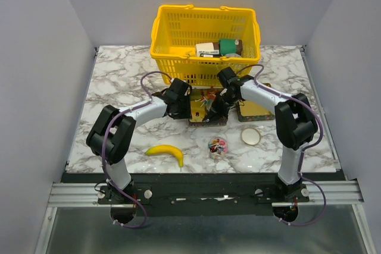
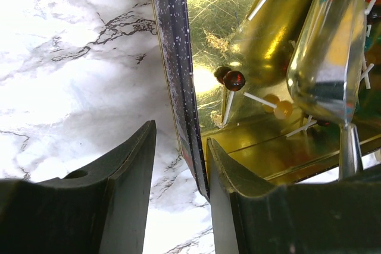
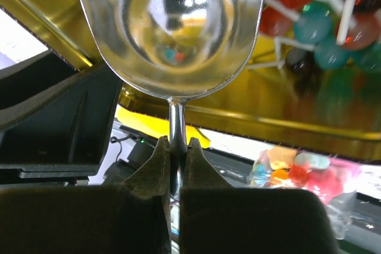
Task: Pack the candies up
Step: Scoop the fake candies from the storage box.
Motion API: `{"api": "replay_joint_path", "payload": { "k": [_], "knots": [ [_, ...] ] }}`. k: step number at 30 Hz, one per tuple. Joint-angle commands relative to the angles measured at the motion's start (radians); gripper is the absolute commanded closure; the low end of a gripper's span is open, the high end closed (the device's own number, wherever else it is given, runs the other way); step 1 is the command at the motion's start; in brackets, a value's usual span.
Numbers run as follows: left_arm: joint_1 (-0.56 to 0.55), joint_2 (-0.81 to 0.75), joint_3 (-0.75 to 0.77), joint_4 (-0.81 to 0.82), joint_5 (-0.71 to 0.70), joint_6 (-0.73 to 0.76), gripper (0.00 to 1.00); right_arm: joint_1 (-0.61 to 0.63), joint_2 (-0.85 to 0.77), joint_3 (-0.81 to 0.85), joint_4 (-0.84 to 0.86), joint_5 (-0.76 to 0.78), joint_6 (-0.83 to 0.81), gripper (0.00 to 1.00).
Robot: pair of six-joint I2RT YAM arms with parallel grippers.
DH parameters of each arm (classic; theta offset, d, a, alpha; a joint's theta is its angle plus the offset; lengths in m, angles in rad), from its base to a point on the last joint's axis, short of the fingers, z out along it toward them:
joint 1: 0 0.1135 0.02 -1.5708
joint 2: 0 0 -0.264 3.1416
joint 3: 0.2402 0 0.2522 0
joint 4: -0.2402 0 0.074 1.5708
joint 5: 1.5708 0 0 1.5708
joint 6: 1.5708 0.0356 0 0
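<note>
An open gold tin (image 1: 199, 118) sits mid-table, holding round candies on white sticks (image 3: 315, 22), red and teal. A small clear jar (image 1: 217, 146) of tiny multicoloured candies stands in front of it and also shows in the right wrist view (image 3: 297, 173). My left gripper (image 1: 181, 106) is open and straddles the tin's dark left wall (image 2: 178, 87), one finger outside and one inside against it. My right gripper (image 3: 177, 147) is shut on the handle of a shiny metal scoop (image 3: 169, 22), whose bowl hangs over the tin and looks empty.
A yellow basket (image 1: 161, 57) with boxes stands behind the tin. A gold lid (image 1: 257, 110) lies right of the tin. The jar's round lid (image 1: 250, 135) lies beside the jar. A banana (image 1: 166, 151) lies at the front left.
</note>
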Motion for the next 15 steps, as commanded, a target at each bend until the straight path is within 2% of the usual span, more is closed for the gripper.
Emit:
{"api": "replay_joint_path", "payload": {
  "k": [1,8,15],
  "knots": [
    [-0.001,-0.002,-0.018,-0.098,-0.023,0.049,0.84,-0.037,0.05,0.007,-0.106,0.046,-0.021,1.0],
    [-0.001,-0.007,-0.023,-0.098,-0.026,0.044,0.84,-0.094,0.064,0.039,-0.125,0.11,-0.018,0.99],
    [-0.001,0.004,-0.007,-0.098,-0.029,0.033,0.84,-0.098,0.101,0.09,-0.167,0.259,-0.143,1.0]
  ]
}}
